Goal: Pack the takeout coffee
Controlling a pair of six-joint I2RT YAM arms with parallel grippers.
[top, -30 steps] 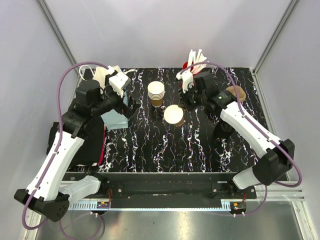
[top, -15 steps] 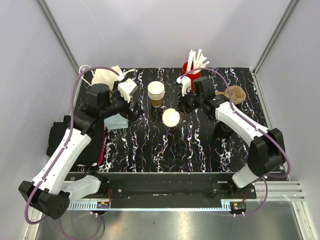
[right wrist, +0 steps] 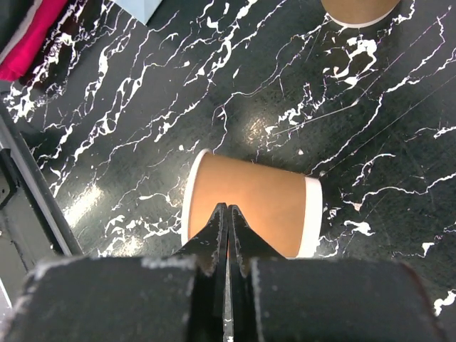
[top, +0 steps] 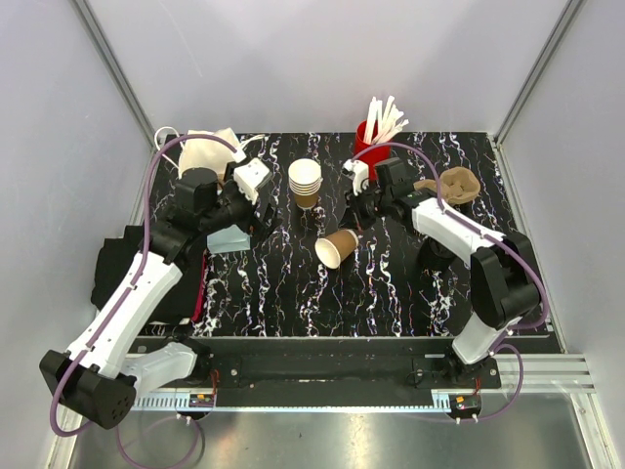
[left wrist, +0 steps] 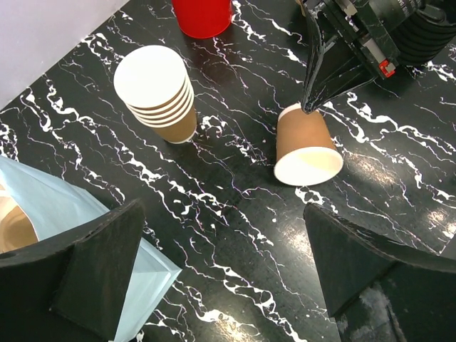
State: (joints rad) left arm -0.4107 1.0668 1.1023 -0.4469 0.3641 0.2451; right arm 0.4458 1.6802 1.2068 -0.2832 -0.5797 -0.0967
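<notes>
Takeout coffee cup: small brown kraft-paper cup with white rim and inside point(left wrist: 303, 142), lying on its side on the black white-veined marble tabletop point(left wrist: 235, 235), with no lid on it.
Where it sits: directly under my right fingertips, its base end nearest them. Its open mouth faces my left gripper, and it lies ahead and right of my left jaws, well apart from them.
My right gripper point(right wrist: 227, 210): fingers pressed together, pinching nothing. The tips are at the cup's base edge; touching or just above, I cannot tell.
My left gripper point(left wrist: 222, 214): spread wide, empty, hanging over bare table.
Ahead-right of my left gripper: stack of lidless brown paper cups point(left wrist: 155, 92), with a red plastic cup point(left wrist: 201, 14) beyond it.
Under my left finger: what looks like a pale blue paper bag point(left wrist: 50, 206).
Lid: I can pick out no round black lid.
Done so far: nothing is packed, as I judge it.
Left to do: stand the cup up, lid it, bag it.
</notes>
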